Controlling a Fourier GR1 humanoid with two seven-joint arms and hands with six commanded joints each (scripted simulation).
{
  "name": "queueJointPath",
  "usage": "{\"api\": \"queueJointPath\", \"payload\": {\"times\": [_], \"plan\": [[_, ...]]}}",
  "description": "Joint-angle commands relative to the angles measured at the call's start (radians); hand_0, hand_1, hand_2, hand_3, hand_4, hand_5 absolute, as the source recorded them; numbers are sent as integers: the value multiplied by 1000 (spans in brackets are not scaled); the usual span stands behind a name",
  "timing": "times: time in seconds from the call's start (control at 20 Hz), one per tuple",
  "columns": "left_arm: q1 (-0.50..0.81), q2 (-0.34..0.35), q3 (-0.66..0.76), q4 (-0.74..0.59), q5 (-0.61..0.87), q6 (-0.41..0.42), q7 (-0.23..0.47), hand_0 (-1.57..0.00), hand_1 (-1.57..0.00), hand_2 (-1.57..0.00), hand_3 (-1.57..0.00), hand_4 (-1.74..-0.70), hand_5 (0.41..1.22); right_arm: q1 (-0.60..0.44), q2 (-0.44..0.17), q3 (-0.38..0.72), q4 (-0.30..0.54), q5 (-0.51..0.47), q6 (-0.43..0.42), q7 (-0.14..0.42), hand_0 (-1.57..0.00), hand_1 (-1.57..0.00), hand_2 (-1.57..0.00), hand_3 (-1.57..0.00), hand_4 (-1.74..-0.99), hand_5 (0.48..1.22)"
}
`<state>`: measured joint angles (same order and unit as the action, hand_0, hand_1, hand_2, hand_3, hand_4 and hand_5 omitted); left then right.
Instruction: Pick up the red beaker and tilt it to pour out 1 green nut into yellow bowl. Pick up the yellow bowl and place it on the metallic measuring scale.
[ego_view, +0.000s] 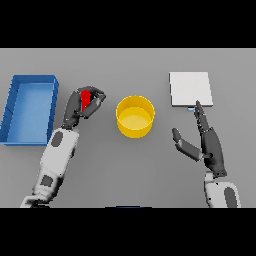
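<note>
I am gripping the red beaker (86, 98) in my left hand (84, 106), left of the yellow bowl (135, 116) (no nut visible inside); pouring and moving it onto the scale (190, 89) are remaining, right hand (210, 145) lying open.

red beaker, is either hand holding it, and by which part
The left hand has its fingers curled round the red beaker, gripping its sides. The right hand is open and holds nothing.
</note>
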<state>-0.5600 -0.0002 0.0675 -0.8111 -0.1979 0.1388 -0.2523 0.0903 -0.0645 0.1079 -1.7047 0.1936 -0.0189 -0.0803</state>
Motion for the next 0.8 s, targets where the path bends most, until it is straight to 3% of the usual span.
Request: {"api": "queueJointPath", "payload": {"times": [0.0,0.15,0.45,0.75], "plan": [[-1,-1,-1,0,3,-1,4,-1237,-1248,-1273,-1154,-1636,1130,3,3,7,-13,2,2,-3,1,1,1,1,-1242,650],[14,2,-9,-15,-2,-5,6,-1400,-1406,-1419,-1357,-1542,1174,-4,10,2,-5,-18,10,-1,1,1,1,1,-1255,644],[5,4,39,-102,125,-93,18,-1526,-1528,-1531,-1515,-1689,1140,0,4,8,4,0,7,-18,1,1,1,1,-1236,644],[-15,49,-15,-181,79,-119,91,-1556,-1557,-1558,-1553,-1724,1132,-11,-6,10,2,27,-7,-35,1,1,1,1,-1219,656]]}}
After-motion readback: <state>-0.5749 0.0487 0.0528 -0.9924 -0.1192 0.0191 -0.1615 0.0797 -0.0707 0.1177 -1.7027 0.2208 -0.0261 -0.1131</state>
